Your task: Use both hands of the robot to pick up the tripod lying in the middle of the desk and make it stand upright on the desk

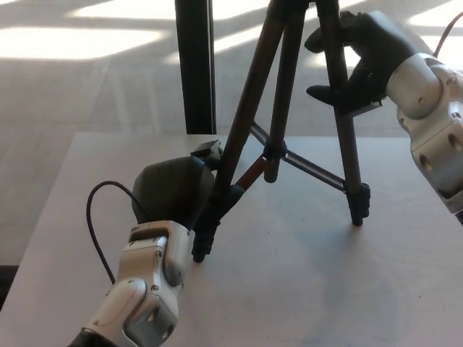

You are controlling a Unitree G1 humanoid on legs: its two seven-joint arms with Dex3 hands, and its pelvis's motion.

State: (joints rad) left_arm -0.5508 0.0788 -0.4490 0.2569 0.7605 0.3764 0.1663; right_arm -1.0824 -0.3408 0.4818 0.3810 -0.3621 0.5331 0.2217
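Note:
The black tripod point(281, 101) stands on the pale desk point(304, 289) with its three legs spread, its top cut off by the picture's upper edge. Its feet rest at the front left point(199, 253), the middle back point(271, 173) and the right point(358, 206). My left hand point(173, 189) is shut on the lower part of the front-left leg, just above its foot. High up, my right hand point(358, 58) is open around the right leg.
A black vertical post point(195, 65) rises behind the desk's far edge, close to the tripod's left leg. A thin black cable point(92, 213) loops out from my left wrist. Beyond the desk lies a sunlit floor point(72, 79).

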